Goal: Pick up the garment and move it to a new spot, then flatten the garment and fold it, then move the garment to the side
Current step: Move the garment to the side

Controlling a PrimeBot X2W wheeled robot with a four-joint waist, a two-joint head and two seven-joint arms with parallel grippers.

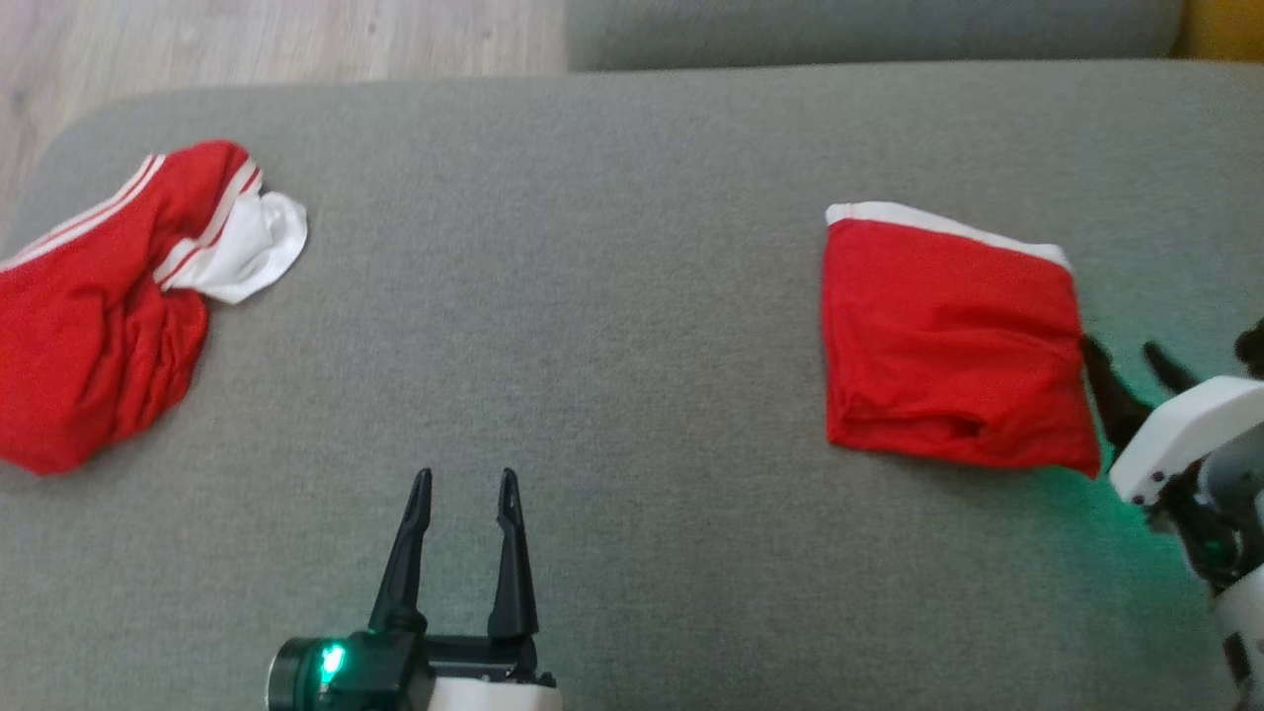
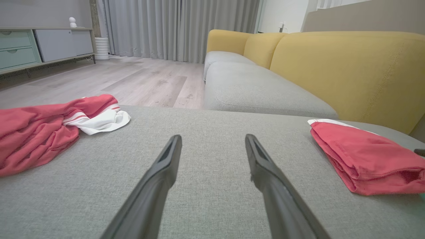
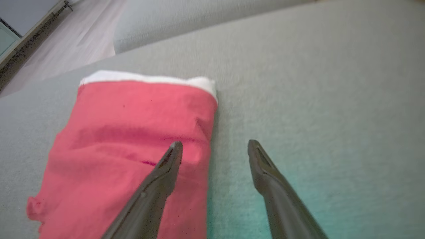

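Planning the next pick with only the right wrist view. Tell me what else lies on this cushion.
Observer: A second red garment lies crumpled at the far left of the cushion, with a white part poking out.
Operator: Report the left gripper.
Observer: The left gripper is open and empty, over bare cushion between the two garments.
Operator: Describe the folded garment's side facing the left gripper.
Observer: In the left wrist view the folded garment shows several stacked layers along that edge.
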